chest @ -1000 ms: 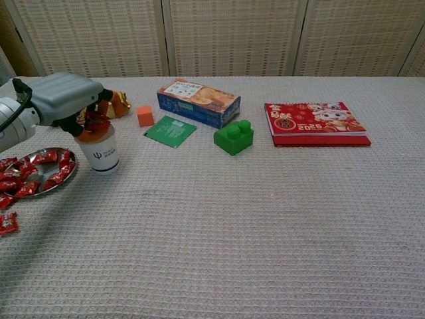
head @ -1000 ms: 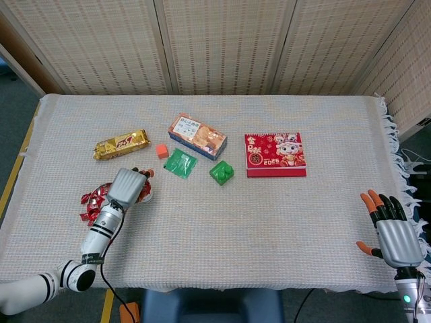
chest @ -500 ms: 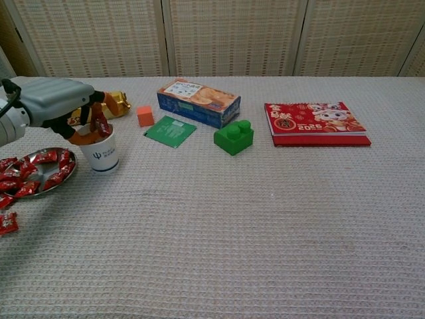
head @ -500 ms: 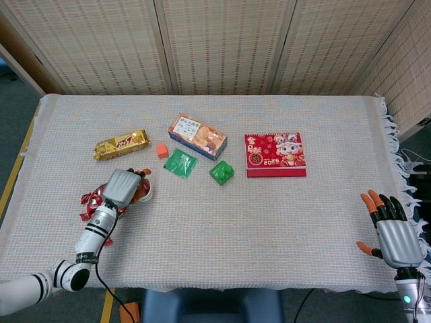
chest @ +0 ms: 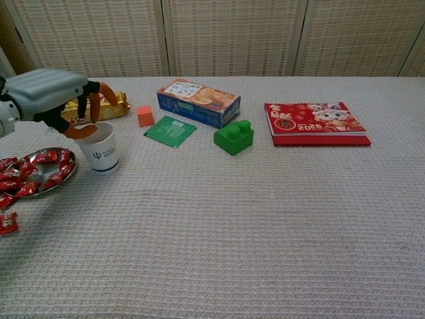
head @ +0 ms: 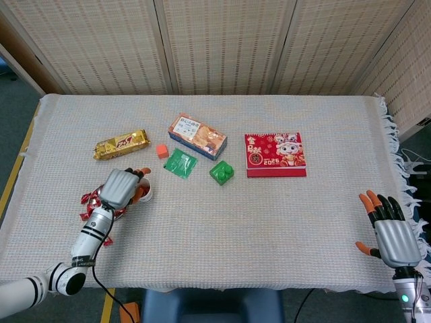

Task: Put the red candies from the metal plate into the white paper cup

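The white paper cup (chest: 99, 149) stands just right of the metal plate (chest: 44, 169), which holds several red candies (chest: 16, 179). One more red candy (chest: 8, 223) lies on the cloth in front of the plate. My left hand (chest: 52, 94) hovers over the cup's rim, its fingers (chest: 94, 106) spread and nothing between them. In the head view the left hand (head: 120, 188) covers most of the cup (head: 145, 193) and part of the plate. My right hand (head: 394, 237) hovers open at the table's front right corner, far from both.
Behind the cup lie a gold snack bar (head: 120, 143), an orange cube (chest: 145, 115), a green packet (chest: 170, 131) and a biscuit box (chest: 198, 102). A green brick (chest: 234, 137) and a red calendar (chest: 316, 123) sit further right.
The left hand held a red candy over the cup; the candy is gone from its fingers, which have spread, and the hand has lifted slightly. The right hand barely moved.
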